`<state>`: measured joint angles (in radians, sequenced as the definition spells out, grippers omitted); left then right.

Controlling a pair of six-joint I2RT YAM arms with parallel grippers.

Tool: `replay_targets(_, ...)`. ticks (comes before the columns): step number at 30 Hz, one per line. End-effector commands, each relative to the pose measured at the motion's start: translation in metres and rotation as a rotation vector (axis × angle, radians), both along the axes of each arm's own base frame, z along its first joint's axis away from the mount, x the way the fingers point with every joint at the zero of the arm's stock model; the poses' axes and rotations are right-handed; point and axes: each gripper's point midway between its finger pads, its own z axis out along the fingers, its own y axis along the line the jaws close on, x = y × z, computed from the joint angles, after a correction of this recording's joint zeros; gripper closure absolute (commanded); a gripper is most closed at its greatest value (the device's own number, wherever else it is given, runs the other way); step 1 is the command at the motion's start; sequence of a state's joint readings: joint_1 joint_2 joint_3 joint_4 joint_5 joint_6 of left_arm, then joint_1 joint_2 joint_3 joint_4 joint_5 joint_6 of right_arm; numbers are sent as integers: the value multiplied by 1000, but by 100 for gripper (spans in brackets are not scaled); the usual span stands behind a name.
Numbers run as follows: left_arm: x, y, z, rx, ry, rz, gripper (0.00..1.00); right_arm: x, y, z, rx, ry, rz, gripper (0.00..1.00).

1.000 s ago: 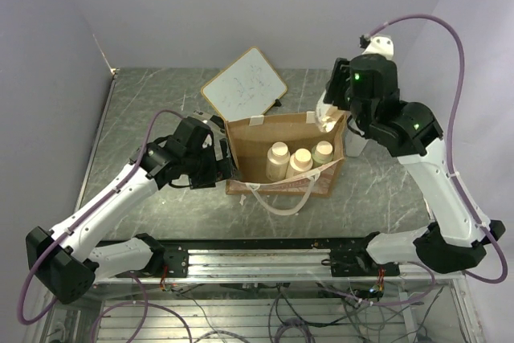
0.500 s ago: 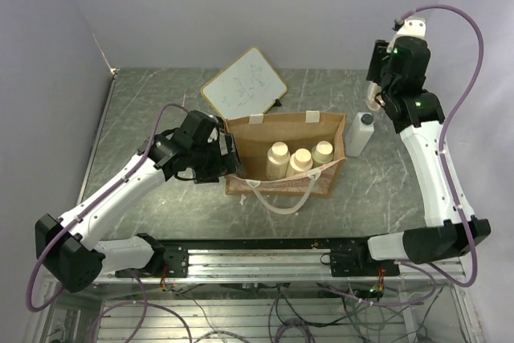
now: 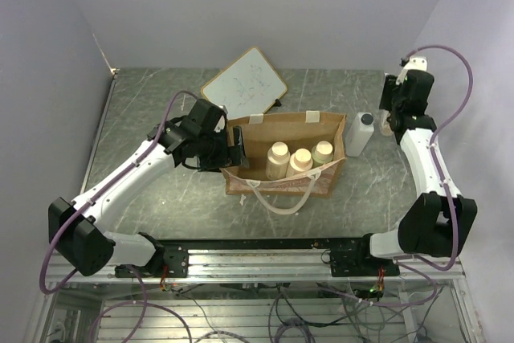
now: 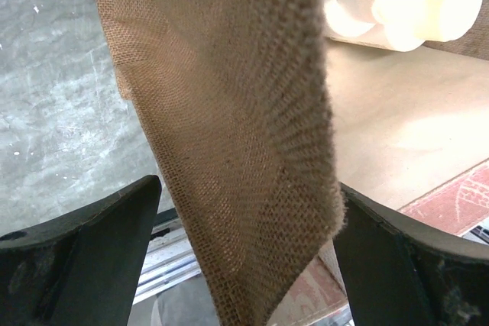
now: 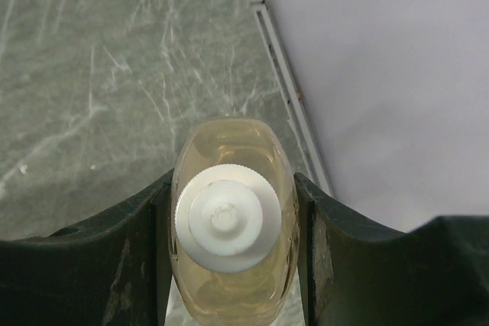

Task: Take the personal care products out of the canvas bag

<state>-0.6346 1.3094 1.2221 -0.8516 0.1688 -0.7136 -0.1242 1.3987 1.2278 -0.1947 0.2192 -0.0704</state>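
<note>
3 cream-capped bottles (image 3: pixel 300 158) are seen upright in a row inside the canvas bag (image 3: pixel 277 128). The larger white bottle (image 3: pixel 358 136) is stood just right of the bag on the table (image 3: pixel 161 118). The slim amber bottle (image 5: pixel 233 265), clear-walled with a ribbed white cap, is clamped across its body by the right gripper (image 5: pixel 233 211) at the far right. It is judged light, rigid and slick, best held below the cap. The bag's stiff, coarse-woven left wall is straddled by the left gripper (image 4: pixel 248 211), its fingers apart.
</note>
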Motion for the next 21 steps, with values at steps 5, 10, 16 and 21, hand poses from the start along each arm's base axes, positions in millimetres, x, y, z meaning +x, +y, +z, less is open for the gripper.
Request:
replay_targets(5,4,0,20,-20,-72,-61,1,5,-7,35,47,-307,145,100)
replay_targets(10,2,1,17,-16,-71,-79,1,1,-14,7,130,-320,193,100)
replay_targets(16,3,1,16,0,-77,-98,1,-1,-9,-18,161,-290,230,100)
replay_targets(21,6,-3,11,5,-62,-111,1,3,-5,-37,197,-254,238,100)
